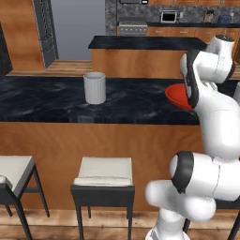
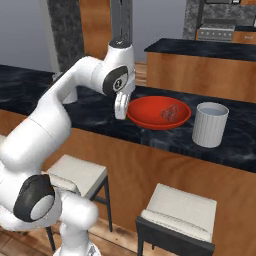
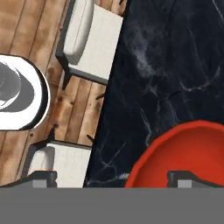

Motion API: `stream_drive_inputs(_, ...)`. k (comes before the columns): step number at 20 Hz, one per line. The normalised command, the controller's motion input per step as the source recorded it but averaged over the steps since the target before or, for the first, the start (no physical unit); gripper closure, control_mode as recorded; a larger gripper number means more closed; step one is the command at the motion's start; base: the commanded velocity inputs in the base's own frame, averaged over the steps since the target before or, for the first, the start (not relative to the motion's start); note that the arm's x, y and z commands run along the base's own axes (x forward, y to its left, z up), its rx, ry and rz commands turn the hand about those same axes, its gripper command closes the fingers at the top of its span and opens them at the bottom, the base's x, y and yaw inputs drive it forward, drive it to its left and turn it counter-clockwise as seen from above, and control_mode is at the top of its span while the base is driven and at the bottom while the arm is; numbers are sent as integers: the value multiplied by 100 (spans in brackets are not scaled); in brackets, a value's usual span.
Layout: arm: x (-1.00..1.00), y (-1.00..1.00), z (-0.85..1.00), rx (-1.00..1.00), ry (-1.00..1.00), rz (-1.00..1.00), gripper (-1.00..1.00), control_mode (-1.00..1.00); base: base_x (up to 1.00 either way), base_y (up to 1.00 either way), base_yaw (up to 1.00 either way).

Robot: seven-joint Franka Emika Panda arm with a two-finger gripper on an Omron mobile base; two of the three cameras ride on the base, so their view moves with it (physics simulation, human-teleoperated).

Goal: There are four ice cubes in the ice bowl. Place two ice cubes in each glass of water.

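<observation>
Open, empty gripper (image 2: 120,111) hangs at the near rim of the red ice bowl (image 2: 150,114); ice cubes (image 2: 170,113) lie beyond it, toward a glass (image 2: 210,124).

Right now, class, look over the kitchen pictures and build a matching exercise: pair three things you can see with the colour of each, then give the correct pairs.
Things:
1. wide shallow round glossy bowl
2. ribbed straight-sided cylindrical tumbler
3. marbled stone counter top

Colours:
A. black with pale veins
B. bright red
C. pale grey-white

Pairs: 1-B, 2-C, 3-A
</observation>
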Motion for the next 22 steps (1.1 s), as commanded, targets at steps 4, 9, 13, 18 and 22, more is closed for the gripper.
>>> stream_drive_inputs(4, -2, -1, 54, -14, -62, 32, -100, -100, 0, 0, 0)
stream_drive_inputs(9, 16, -22, 20, -32, -38, 48, -100, -100, 0, 0, 0)
stream_drive_inputs(13, 33, -31, -20, -47, -18, 41, -100, -100, 0, 0, 0)
stream_drive_inputs(18, 39, -31, -5, -61, 0, 43, -100, -100, 0, 0, 0)
stream_drive_inputs(22, 24, -9, 0, -85, 25, 28, -100, -100, 0, 0, 0)
